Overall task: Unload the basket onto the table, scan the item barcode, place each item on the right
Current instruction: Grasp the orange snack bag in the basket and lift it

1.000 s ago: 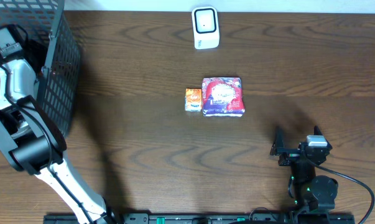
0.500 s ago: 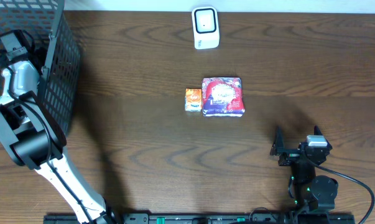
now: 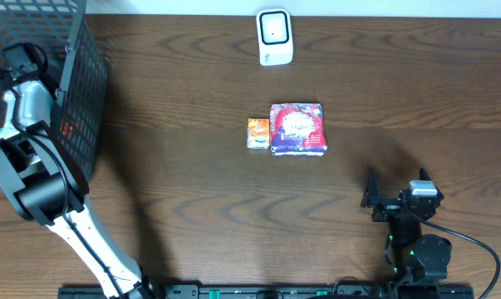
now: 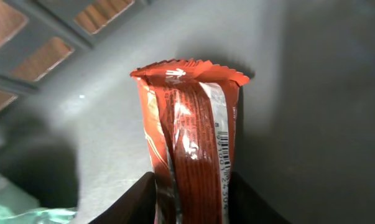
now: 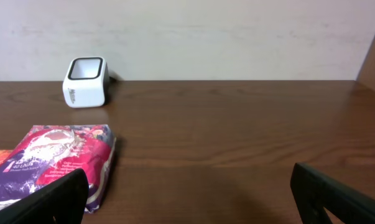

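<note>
Red packet (image 4: 187, 143) sits in the basket (image 3: 76, 83); left pincer (image 4: 190, 186) seems to pinch it, ready to lift its barcode (image 4: 223, 146) out. Right pincer (image 5: 193, 186) rests spread wide.

Overhead downward, right wrist level, share scanner (image 3: 275, 37).

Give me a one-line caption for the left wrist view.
Left fingers pinch a red snack packet inside the basket, its barcode running along one edge.
</note>
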`<state>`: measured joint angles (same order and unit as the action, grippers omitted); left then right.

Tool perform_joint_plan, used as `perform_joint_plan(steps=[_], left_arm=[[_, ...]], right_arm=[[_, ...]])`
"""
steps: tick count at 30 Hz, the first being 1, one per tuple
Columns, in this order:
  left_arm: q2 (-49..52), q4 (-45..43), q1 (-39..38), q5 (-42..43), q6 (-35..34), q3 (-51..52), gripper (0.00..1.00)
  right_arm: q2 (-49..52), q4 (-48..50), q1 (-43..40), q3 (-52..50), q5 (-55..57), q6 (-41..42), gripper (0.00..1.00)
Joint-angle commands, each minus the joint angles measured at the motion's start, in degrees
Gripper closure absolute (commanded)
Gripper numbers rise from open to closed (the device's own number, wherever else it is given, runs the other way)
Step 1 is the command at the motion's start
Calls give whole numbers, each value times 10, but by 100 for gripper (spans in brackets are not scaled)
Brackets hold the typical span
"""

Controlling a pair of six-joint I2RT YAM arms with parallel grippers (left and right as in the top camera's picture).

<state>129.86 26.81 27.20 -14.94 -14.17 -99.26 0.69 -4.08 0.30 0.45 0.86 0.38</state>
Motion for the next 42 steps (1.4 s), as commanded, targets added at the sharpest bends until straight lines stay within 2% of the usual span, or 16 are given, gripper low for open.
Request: perform_joint_plan(steps=[1,2,5,16,19,24,31,37,42], left_arm=[[17,23,0,-25,28,-1,63],[15,26,0,-25,28,-1,67],[4,35,0,-25,28,-1,92],[-97,78,-1,0,27,-1,93],[-147,76,-1,58,22,-1,93],[-237,52,-1,125,-37,-1,93],[-354,27,-1,238,-45,-1,93],[-422,-2,-3,398,-130,-1,93],[-447,-6,-42,428,-142,-1,93]], right_arm=[[-3,-2,5,-1,-3,-2,1],[-3,-2,5,-1,-3,-2,1],[-3,-2,5,-1,-3,-2,1],[-3,-2,5,-1,-3,-2,1],[-3,-2,5,-1,-3,-2,1],[-3,-2,5,-1,-3,-2,1],[-3,-2,5,-1,-3,-2,1],[-3,-2,5,-1,-3,-2,1],[-3,-2,5,-1,-3,-2,1]])
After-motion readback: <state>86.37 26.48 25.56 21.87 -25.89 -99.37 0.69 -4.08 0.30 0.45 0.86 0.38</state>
